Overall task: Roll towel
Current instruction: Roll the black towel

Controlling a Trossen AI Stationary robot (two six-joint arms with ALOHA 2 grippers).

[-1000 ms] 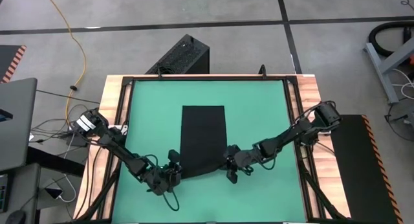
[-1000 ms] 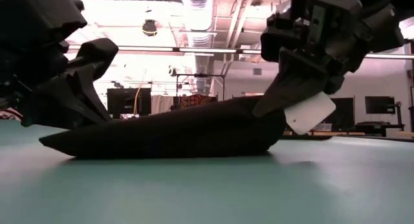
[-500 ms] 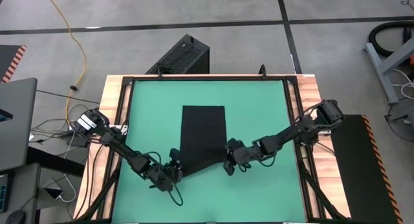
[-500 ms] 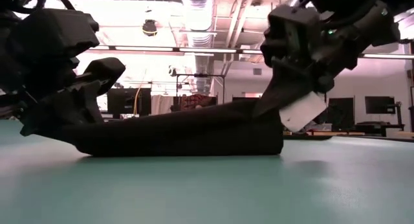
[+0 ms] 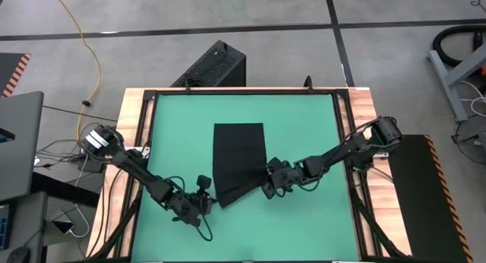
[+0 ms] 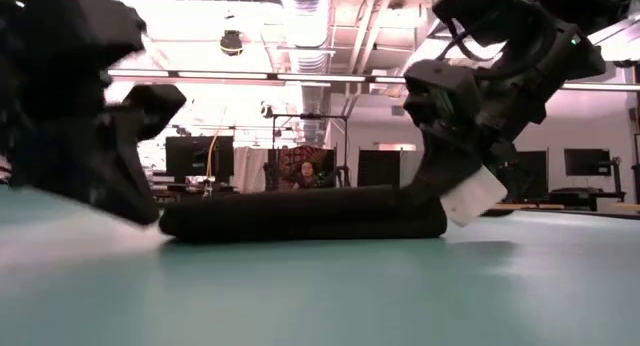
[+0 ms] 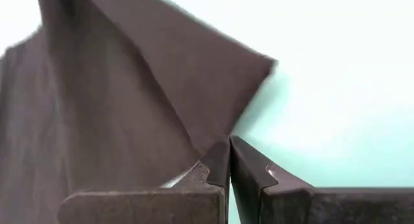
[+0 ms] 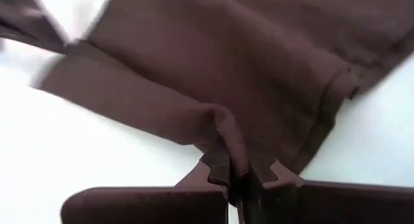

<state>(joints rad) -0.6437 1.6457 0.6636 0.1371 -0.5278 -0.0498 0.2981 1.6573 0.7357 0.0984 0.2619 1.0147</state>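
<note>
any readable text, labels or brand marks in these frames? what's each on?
None readable.
White tag on the towel: looks blank from here.
Left arm's white label: too small to read.
Black vented box behind the table: no visible marking.

One black towel (image 5: 238, 163) lies on one green table (image 5: 304, 126), its near end folded over. Two robot arms reach to the towel's near end, one gripper each: the left gripper (image 5: 203, 194) and the right gripper (image 5: 272, 185). One black vented box (image 5: 213, 65) stands beyond the table's far edge.
</note>
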